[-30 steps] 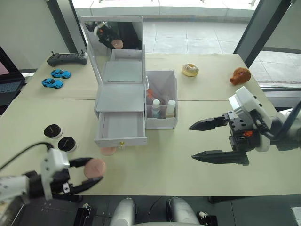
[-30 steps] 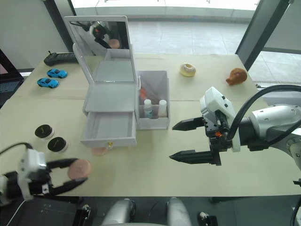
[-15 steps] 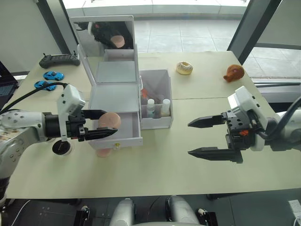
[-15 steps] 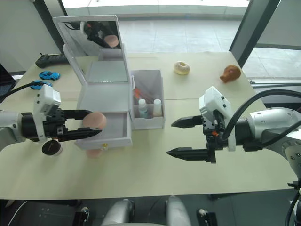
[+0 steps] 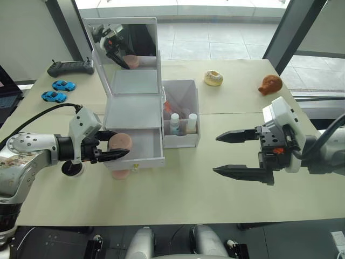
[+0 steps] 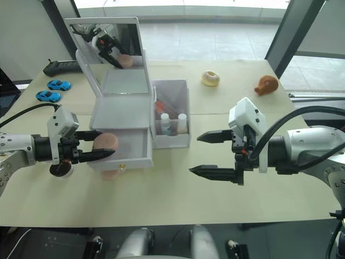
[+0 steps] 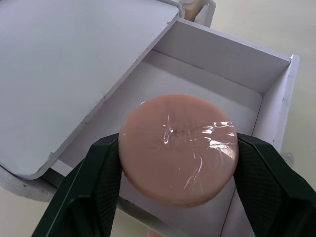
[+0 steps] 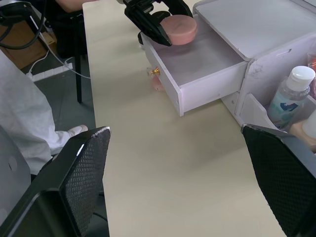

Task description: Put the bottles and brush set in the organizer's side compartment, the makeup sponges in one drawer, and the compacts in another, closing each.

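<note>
Organizer [image 5: 135,116] first, since it is the biggest thing I am working around: its mirror lid is standing up, the lower drawer [image 5: 139,147] is pulled out and lying directly under my left jaws, and the side compartment [image 5: 180,113] beyond it is already holding both bottles [image 5: 182,124] with the brush set's orange handles showing behind them.

I am holding my left gripper [image 7: 177,148] over the open drawer, its fingers [image 7: 98,173] pinching one makeup sponge [image 7: 178,148] flat between them by its rim. The drawer floor below the jaws is bare, and its front wall is sitting just toward my side of the fingertips.

To do this well, I am judging that I should keep the disc level, ease it a little deeper past the front wall, lower until it is nearly on the floor, then part the jaws slowly so it drops flat rather than on edge.

My right gripper [image 5: 242,154] is waiting well apart, jaws spread wide and holding nothing.

Second sponge [image 5: 122,174] is lying on the table under the drawer front, below and nearer me than my left jaws. Two black compacts: one [image 5: 71,167] is peeking out behind my left wrist; the other I cannot make out.
</note>
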